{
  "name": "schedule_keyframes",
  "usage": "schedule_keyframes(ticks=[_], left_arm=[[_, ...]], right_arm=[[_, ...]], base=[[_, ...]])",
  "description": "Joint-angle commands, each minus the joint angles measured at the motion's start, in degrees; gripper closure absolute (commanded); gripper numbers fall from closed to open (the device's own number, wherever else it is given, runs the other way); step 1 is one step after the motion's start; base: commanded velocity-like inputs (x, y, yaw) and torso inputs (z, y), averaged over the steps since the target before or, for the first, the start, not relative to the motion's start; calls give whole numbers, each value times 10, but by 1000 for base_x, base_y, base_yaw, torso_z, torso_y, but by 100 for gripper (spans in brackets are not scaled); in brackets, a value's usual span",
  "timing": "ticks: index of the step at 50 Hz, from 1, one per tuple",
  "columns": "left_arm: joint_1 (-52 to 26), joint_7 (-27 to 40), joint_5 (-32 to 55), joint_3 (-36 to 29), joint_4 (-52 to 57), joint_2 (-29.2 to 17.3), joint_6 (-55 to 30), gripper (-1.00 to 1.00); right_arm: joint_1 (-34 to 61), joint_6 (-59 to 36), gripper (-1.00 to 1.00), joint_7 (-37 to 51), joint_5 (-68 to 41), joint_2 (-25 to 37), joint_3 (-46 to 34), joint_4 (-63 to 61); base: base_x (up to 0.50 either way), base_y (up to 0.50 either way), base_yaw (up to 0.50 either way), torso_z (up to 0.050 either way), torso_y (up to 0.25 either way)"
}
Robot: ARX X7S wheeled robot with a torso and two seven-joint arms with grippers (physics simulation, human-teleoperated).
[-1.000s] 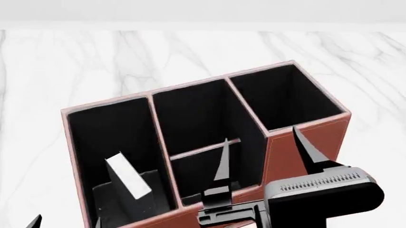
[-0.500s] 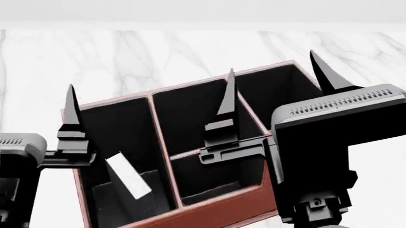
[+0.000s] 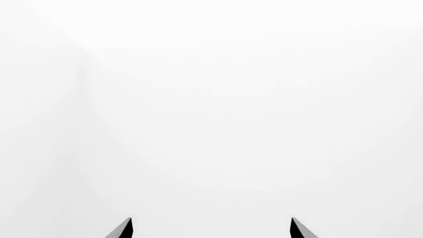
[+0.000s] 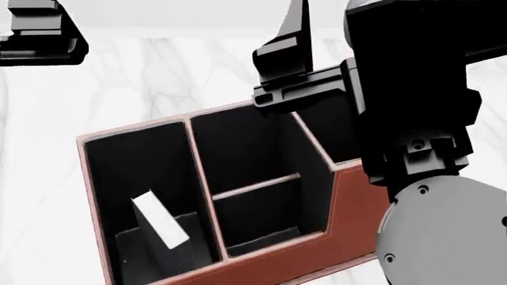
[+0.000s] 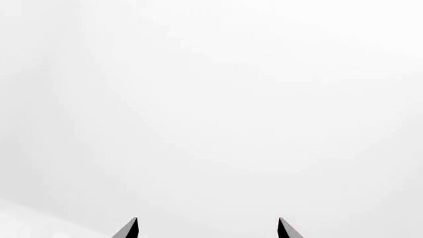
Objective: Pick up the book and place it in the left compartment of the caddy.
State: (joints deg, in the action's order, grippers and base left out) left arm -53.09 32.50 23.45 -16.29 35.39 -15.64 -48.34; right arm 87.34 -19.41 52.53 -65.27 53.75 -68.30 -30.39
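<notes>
Marble table (image 4: 158, 71), both arms raised higher, book (image 4: 158, 221) unmoved in caddy (image 4: 348, 196)

Caddy (image 4: 348, 196): I read outer walls as reddish-brown leather-look skin, matt, faint stitch line near edge; rims paler, pinkish, smooth. Left compartment (image 4: 127, 172): flat black lining, no sheen. Book (image 4: 161, 221): white page edge looks like plain paper, covers matt black. Table (image 4: 158, 77): white marble-look top, grey veining, smooth, slight gloss. Right gripper (image 5: 206, 229): I see black, hard, plastic-like fingers; arm housing below looks grey, smooth, maybe painted metal. Left gripper (image 3: 211, 229): same black finish.
</notes>
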Motion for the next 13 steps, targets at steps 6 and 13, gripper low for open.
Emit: schedule_keyframes(ticks=[6, 13], left_arm=[[-108, 13, 11, 4, 5, 10, -61, -100], [-119, 16, 10, 1, 4, 12, -64, -100]], right_arm=[[58, -49, -100, -11, -30, -21, 14, 23], [65, -58, -100, -12, -33, -27, 14, 23]], base=[[0, 0, 0, 0, 0], [0, 0, 0, 0, 0]])
